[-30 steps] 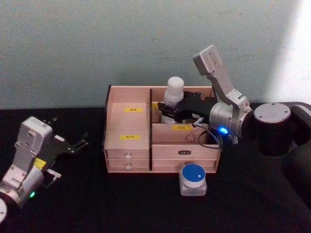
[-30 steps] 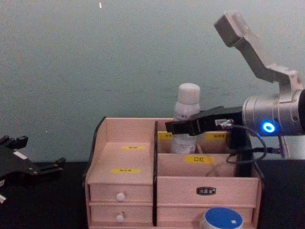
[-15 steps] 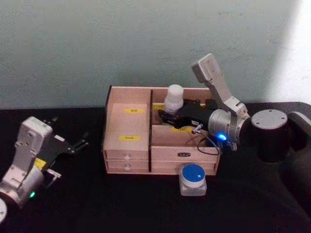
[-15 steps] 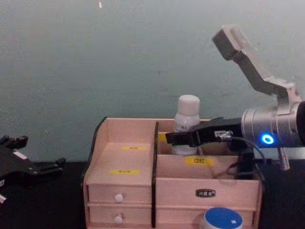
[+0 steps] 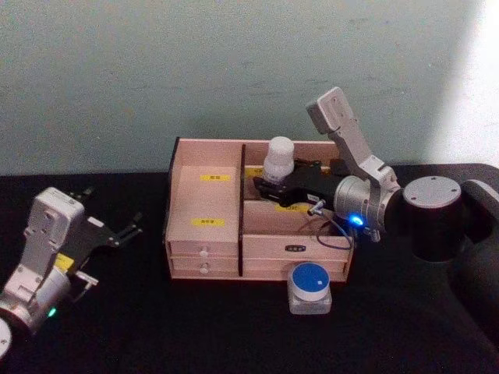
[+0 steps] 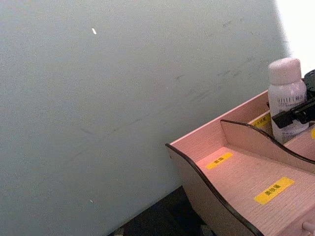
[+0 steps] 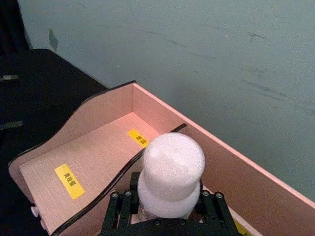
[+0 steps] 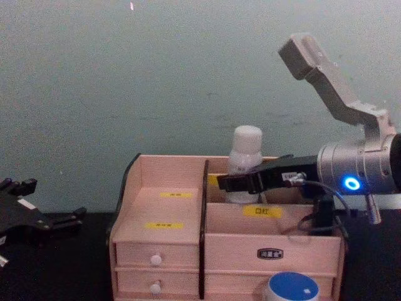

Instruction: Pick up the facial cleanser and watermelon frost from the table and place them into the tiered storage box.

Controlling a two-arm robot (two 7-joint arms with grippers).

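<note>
The facial cleanser (image 5: pixel 279 157), a slim white bottle with a rounded cap, stands upright in the rear right compartment of the tiered storage box (image 5: pixel 204 204). My right gripper (image 5: pixel 269 185) reaches in from the right and is opening around the bottle's body just below the cap. The right wrist view shows the cap (image 7: pixel 173 162) between the black fingers (image 7: pixel 116 200). The bottle's base is hidden behind the box wall (image 8: pixel 269 241). The watermelon frost (image 5: pixel 309 287), a squat jar with a blue lid, sits on the table just in front of the box. My left gripper (image 5: pixel 117 226) rests open at the far left.
A black table (image 5: pixel 195 327) carries the box, whose two white-knobbed drawers (image 5: pixel 205 259) face me. A pale green wall (image 5: pixel 156 70) stands close behind it. A loose cable (image 5: pixel 331 230) from my right wrist hangs over the front right compartment.
My right gripper has come down with the facial cleanser, so the bottle sits lower in the rear right compartment. The jar and my left arm have not moved.
</note>
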